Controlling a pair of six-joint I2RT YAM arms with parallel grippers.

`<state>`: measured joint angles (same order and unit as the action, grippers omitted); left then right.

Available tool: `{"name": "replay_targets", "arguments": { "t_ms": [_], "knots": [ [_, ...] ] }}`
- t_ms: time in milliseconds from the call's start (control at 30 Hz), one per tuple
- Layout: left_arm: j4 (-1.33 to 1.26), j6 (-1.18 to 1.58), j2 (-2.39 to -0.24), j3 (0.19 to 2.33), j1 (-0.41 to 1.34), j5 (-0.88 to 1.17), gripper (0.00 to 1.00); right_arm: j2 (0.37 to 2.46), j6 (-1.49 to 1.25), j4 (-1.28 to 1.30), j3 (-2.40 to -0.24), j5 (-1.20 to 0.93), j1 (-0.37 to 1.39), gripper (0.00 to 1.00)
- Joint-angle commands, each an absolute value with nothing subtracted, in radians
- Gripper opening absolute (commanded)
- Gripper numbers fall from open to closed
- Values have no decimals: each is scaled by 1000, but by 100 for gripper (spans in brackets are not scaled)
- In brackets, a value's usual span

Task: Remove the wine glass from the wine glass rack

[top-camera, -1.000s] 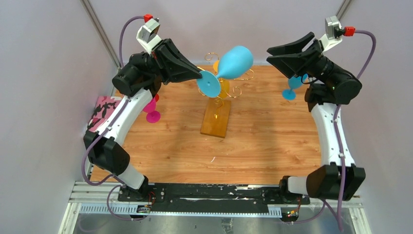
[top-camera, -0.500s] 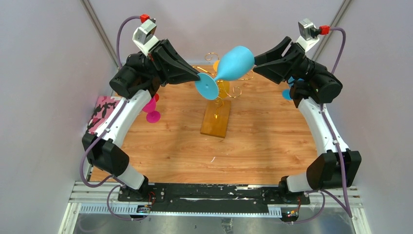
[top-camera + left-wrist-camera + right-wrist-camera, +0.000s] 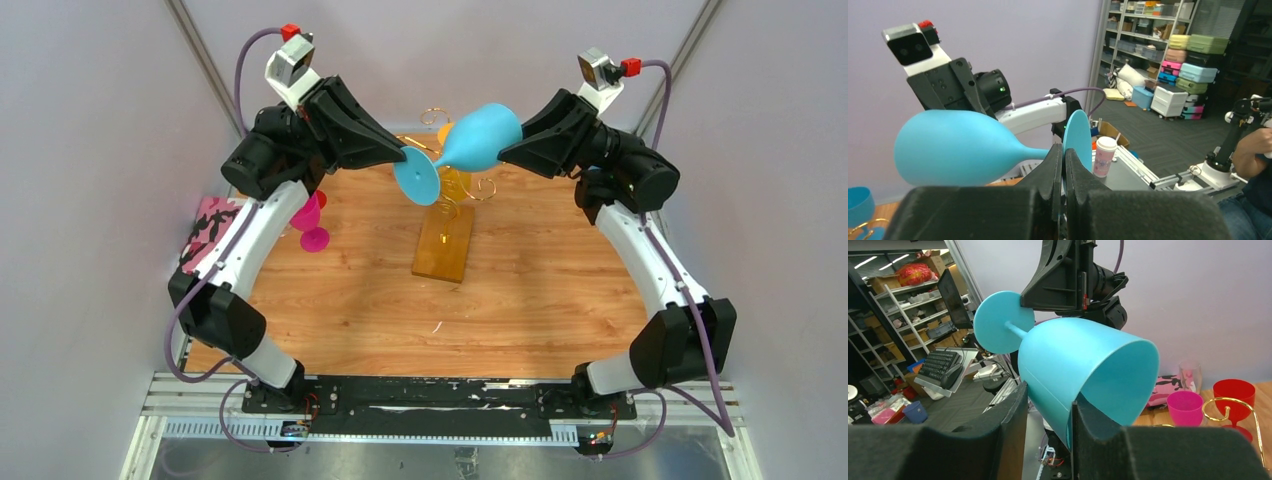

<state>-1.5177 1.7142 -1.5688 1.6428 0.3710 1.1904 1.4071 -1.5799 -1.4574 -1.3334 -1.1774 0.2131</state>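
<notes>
Item: sky-blue plastic wine glass (image 3: 478,137), sideways over gold wire rack (image 3: 443,248).
Left jaws: we log them clamped on its foot.
Right jaws: part-open, astride its rim.

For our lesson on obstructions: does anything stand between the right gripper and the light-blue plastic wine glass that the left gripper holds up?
Nothing visible does. The right gripper straddles the bowl wall of the light-blue plastic wine glass, one finger outside and one inside. The left gripper is clamped on its foot.
</notes>
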Motion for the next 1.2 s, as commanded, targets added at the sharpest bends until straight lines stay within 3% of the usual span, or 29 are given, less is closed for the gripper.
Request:
{"name": "replay_targets", "arguments": {
  "t_ms": [0, 233, 300, 467, 667, 967, 1167],
  "knots": [
    [-1581, 1716, -1661, 1712, 381, 1236, 0, 1376, -1594, -1559, -1306, -1193, 277, 28],
    [-1582, 1792, -1765, 1828, 380, 1244, 0, 1243, -1379, -1316, -1230, -1175, 279, 1],
    [-1582, 1781, -1759, 1813, 380, 1242, 6, 1209, -1304, -1202, -1227, -1170, 279, 0],
    [-1582, 1742, -1722, 1762, 379, 1252, 35, 1136, -1156, -1022, -1223, -1133, 279, 0],
    [-1582, 1733, -1720, 1737, 371, 1257, 51, 1016, -953, -759, -1227, -1073, 279, 0],
    [-1582, 1736, -1738, 1750, 351, 1210, 50, 944, -651, -258, -1320, -962, 279, 0],
    [-1574, 1812, -1782, 1792, 243, 1113, 38, 836, -358, 225, -1441, -684, 279, 0]
  ]
}}
